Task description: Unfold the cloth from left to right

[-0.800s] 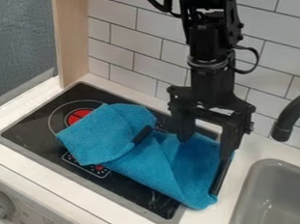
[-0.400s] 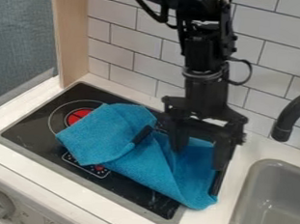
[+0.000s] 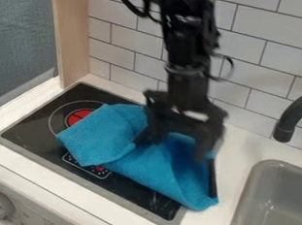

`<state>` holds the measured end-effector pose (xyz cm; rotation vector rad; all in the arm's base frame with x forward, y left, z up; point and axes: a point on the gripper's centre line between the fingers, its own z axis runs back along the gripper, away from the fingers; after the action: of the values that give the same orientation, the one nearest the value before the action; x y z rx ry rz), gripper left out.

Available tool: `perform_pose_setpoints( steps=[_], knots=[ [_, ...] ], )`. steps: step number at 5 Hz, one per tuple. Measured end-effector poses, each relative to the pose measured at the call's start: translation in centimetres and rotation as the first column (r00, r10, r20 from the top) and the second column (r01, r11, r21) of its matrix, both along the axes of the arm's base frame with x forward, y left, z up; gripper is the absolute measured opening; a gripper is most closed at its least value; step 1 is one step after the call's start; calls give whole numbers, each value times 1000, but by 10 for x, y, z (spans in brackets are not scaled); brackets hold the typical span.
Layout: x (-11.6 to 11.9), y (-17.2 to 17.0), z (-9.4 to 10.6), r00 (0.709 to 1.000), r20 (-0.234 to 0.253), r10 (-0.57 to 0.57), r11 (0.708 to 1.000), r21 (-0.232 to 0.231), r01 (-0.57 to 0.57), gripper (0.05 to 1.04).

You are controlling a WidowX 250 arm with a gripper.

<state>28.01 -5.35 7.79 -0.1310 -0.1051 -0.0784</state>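
The black gripper [image 3: 177, 148] hangs over the right half of the blue cloth [image 3: 153, 165], its two fingers spread apart and open, pointing down. The cloth lies bunched across the black stove top [image 3: 54, 144], with a folded-over flap on its left side and a wrinkled right part reaching the stove's right edge. Part of the cloth's back edge is hidden behind the gripper. Whether the fingertips touch the cloth, I cannot tell.
A grey sink [image 3: 274, 205] is at the right, with a dark faucet [image 3: 293, 117] above it. White wall tiles [image 3: 260, 68] rise behind the counter, and a wooden panel [image 3: 71, 36] stands at the left. A knob [image 3: 1, 204] is at the front left.
The gripper has moved left and slightly down in the view, from the cloth's right edge toward its middle. The cloth's right edge has shifted left at its back end.
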Motion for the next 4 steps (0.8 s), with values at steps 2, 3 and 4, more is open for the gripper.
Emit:
perform_pose_setpoints(
  steps=[2,3,4],
  knots=[
    [-3,37,13,992,22,120,993,7,-120,1000],
    [-6,44,19,987,45,155,988,17,-156,999],
    [-6,53,9,977,18,212,975,69,-212,1000]
  ],
)
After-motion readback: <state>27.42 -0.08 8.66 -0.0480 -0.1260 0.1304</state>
